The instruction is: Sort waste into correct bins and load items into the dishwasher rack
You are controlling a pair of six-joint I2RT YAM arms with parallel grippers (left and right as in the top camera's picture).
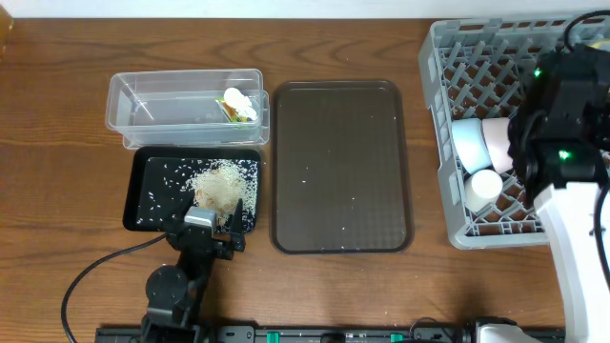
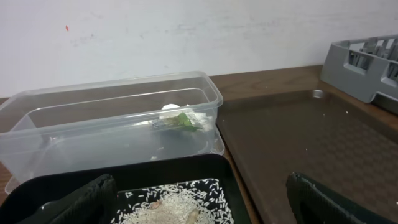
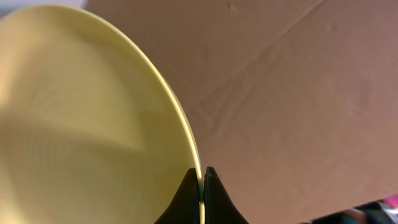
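My right gripper [image 3: 203, 177] is shut on the rim of the round yellow plate [image 3: 87, 118]. In the overhead view the right arm [image 1: 562, 114] hangs over the grey dishwasher rack [image 1: 477, 67] and hides the plate. A light-blue bowl [image 1: 467, 143] and a white bowl [image 1: 483, 188] lie in the rack. My left gripper [image 1: 214, 227] [image 2: 202, 205] is open and empty at the front edge of the black tray [image 1: 152, 181], over the rice scraps [image 1: 221, 183] [image 2: 174, 202]. The white wrapper [image 1: 238, 97] [image 2: 198, 118] and green packet [image 1: 234, 112] [image 2: 180, 122] lie in the clear tub [image 1: 172, 105] [image 2: 93, 124]. No chopsticks show.
The large dark brown serving tray [image 1: 343, 167] [image 2: 298, 137] lies between the bins and the rack, with a few stray rice grains on it. A pale pinkish cup [image 1: 501, 141] lies beside the light-blue bowl. A black cable [image 1: 95, 272] runs left of the left arm's base.
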